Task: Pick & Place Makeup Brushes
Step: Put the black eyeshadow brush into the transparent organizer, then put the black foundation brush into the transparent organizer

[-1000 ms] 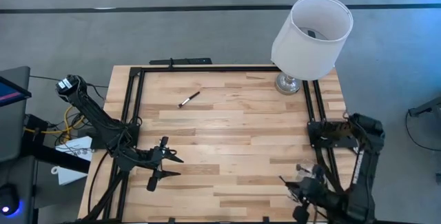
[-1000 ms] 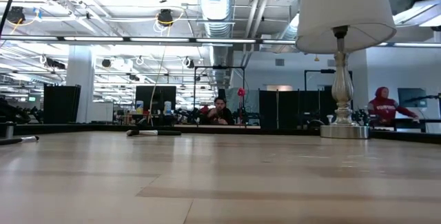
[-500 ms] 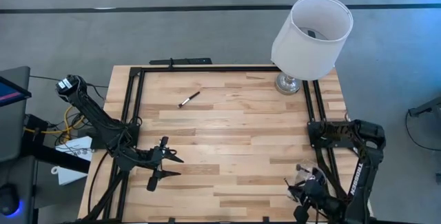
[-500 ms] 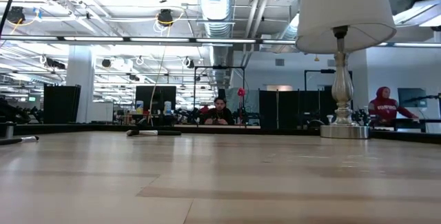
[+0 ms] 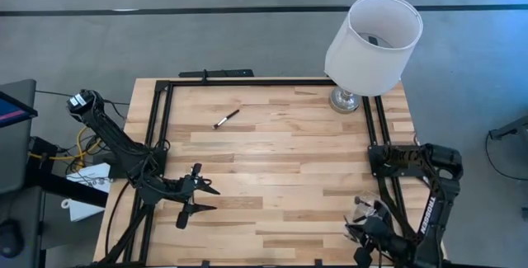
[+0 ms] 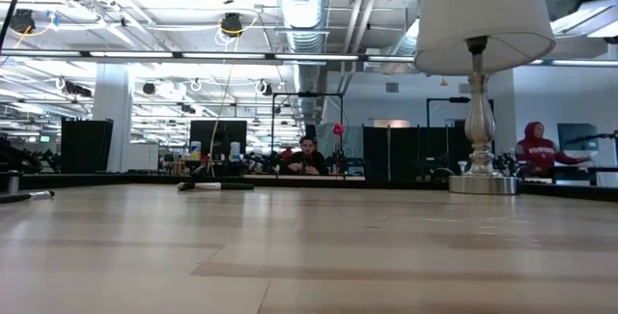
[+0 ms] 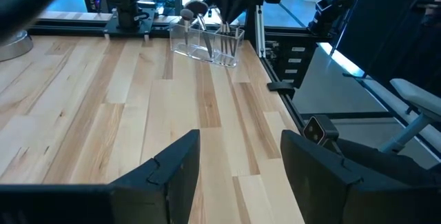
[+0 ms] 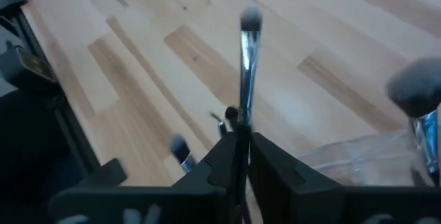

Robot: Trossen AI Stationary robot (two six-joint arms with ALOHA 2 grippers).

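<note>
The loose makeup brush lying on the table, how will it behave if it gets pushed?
The loose makeup brush looks slim and round, so it probably rolls or skids on the smooth wooden table. Likely light and stiff, pivoting if nudged off-centre.

Brushes (image 7: 207, 27) standing upright in a clear holder (image 7: 222, 52) (one fluffy-headed); another brush (image 5: 226, 119) lying flat, well apart from holder.

Table (image 5: 272, 169) showing pale planked wood, smooth satin finish, framed in matt black metal rails (image 5: 247, 82); lamp (image 5: 373, 37) wearing white matt cloth shade over shiny silver metal base; brush holder (image 7: 207, 41) looking like clear glossy plastic.
</note>
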